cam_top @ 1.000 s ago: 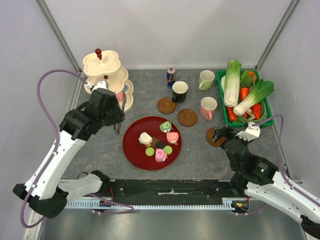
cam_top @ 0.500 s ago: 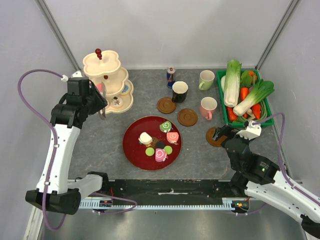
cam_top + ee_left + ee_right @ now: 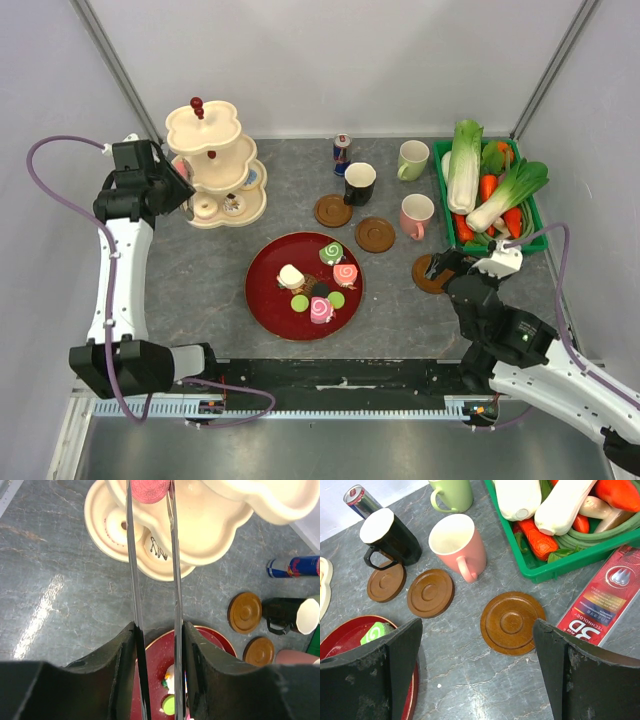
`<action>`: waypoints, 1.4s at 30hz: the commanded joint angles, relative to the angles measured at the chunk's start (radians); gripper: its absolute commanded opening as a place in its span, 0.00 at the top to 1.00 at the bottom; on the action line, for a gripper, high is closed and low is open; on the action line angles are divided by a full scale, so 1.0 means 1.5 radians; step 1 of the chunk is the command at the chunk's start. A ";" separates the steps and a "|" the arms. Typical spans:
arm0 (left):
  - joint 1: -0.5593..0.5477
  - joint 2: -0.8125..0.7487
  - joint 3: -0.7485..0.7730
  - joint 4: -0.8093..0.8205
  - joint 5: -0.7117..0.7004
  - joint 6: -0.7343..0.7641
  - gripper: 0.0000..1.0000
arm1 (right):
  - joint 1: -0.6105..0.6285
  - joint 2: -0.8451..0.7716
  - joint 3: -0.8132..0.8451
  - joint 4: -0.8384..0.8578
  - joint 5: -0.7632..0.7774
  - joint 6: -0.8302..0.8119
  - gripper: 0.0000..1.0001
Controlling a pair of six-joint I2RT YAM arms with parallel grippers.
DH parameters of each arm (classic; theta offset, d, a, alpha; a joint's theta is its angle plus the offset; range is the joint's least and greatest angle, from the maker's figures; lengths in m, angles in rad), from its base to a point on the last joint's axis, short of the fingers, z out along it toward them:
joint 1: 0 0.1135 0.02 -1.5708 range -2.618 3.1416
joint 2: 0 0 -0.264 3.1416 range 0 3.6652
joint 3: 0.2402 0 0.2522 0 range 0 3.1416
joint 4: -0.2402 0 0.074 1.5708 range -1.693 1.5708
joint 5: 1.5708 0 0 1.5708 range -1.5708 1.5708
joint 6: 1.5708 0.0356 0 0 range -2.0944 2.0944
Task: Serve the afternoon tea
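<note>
Swung from the red plate (image 3: 268,262) to the tiered stand (image 3: 225,150), the left gripper (image 3: 157,635) clamps tongs (image 3: 132,570) pinching a pink macaron (image 3: 150,489), which next needs easing onto a tier. The right gripper (image 3: 477,645) hangs wide open over one of three coasters (image 3: 512,622); about seven pastries (image 3: 345,273) remain plated, three mugs (image 3: 416,213) stand beyond, three treats (image 3: 205,208) sit on the lowest tier.

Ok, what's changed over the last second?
The left gripper, shut on the pink macaron, swung away from the red plate leftward and back to the tiered stand. The right gripper, open above a coaster, and the plate's pastries stayed put.
</note>
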 commanded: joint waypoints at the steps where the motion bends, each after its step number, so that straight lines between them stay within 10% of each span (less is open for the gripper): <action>1: 0.025 0.023 0.015 0.085 0.044 0.014 0.56 | 0.000 0.014 0.022 0.014 0.030 0.000 0.02; 28: 0.055 0.089 0.053 0.076 0.083 0.013 0.45 | 0.000 0.002 0.025 0.009 0.035 -0.005 0.02; 42: 0.058 -0.167 -0.079 0.008 0.158 0.018 0.45 | 0.000 -0.007 0.022 0.002 0.034 -0.007 0.02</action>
